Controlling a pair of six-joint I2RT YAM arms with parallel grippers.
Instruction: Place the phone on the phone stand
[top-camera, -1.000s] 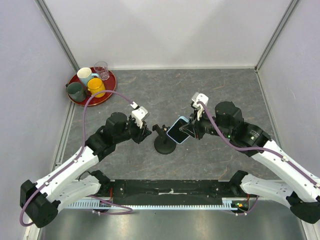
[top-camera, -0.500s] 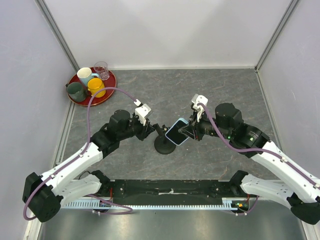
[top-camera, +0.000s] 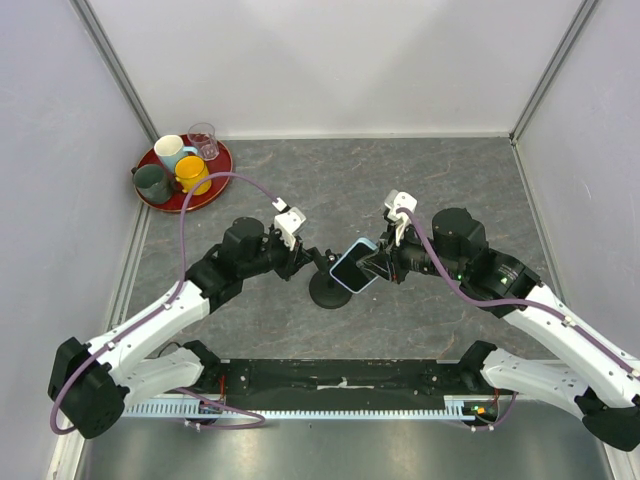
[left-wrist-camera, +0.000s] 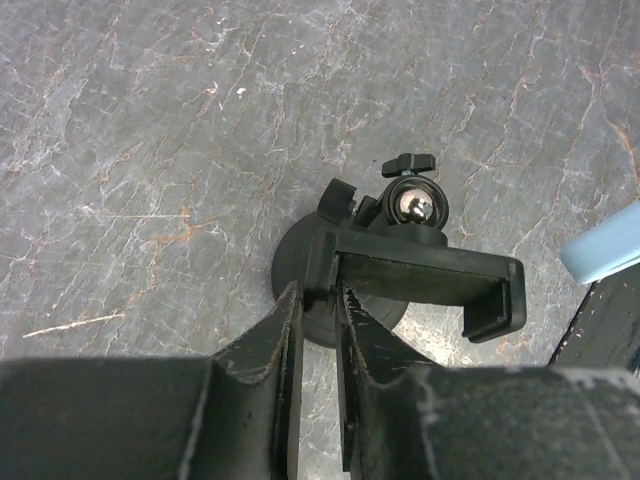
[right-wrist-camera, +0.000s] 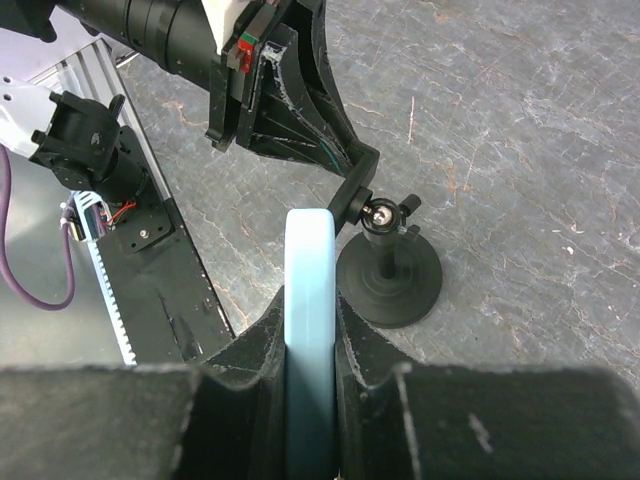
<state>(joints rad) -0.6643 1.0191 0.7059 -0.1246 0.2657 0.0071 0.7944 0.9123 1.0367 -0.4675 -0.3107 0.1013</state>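
The phone (top-camera: 355, 266), with a black screen and a light blue case edge, is held tilted just above and right of the phone stand (top-camera: 328, 291). My right gripper (top-camera: 378, 264) is shut on it; in the right wrist view the blue edge (right-wrist-camera: 310, 270) stands upright between the jaws of the gripper (right-wrist-camera: 310, 300). The stand (right-wrist-camera: 390, 282) has a round disc base, a ball joint and a cradle bar (left-wrist-camera: 420, 268). My left gripper (top-camera: 303, 261) is shut on the left end of that cradle (left-wrist-camera: 318, 292). The phone's corner (left-wrist-camera: 605, 245) shows at the right edge of the left wrist view.
A red tray (top-camera: 217, 184) with several cups stands at the back left corner. Grey walls close in the table at the back and both sides. A black and metal rail (top-camera: 340, 385) runs along the near edge between the arm bases.
My left gripper has moved right to the stand and now grips its cradle end. My right gripper has kept the phone almost still, beside the stand.
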